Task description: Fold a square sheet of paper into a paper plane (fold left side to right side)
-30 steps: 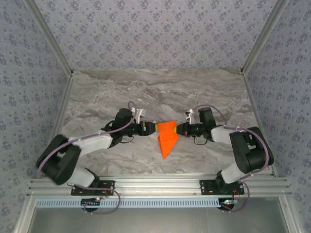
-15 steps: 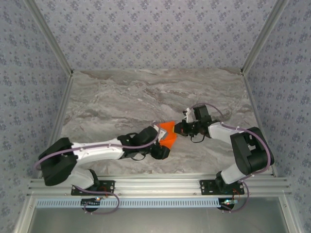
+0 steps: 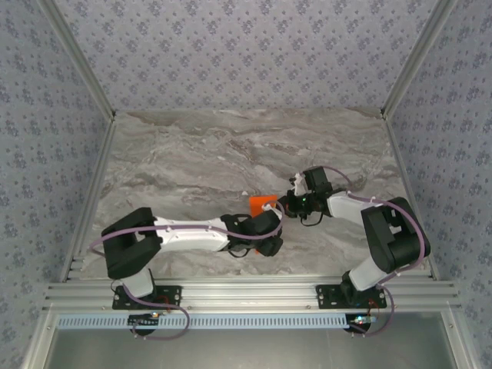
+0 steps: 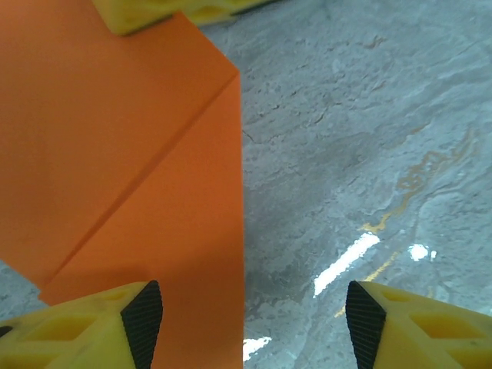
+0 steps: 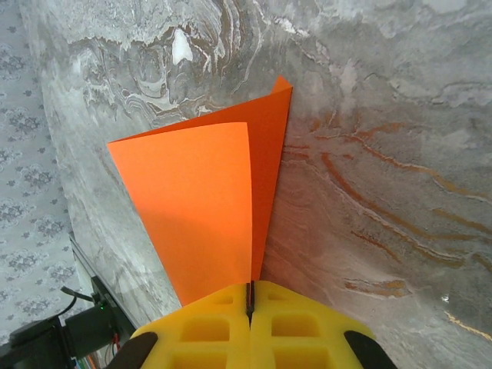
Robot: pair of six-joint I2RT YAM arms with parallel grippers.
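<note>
The orange sheet of paper [image 5: 200, 200] is a creased, folded shape with one flap standing up off the marble. My right gripper [image 5: 250, 296] is shut on its edge, and from above that gripper [image 3: 286, 204] sits at the paper's right side. In the top view only a small orange patch of the paper [image 3: 261, 204] shows past my left arm. My left gripper [image 4: 250, 319] hovers open over the paper [image 4: 115, 169]. Its left fingertip [image 4: 144, 323] is above the orange surface and its right fingertip [image 4: 360, 317] above bare table. The paper's straight edge runs between them.
The grey marble table [image 3: 192, 154] stretches back to patterned walls. An aluminium rail [image 3: 246, 296] runs along the near edge by the arm bases. My left arm [image 3: 184, 234] lies low across the front of the table.
My left arm has swung from the paper's left side round to its near side and now covers most of it. Its jaws have opened wider. The right gripper has stayed shut on the paper.
</note>
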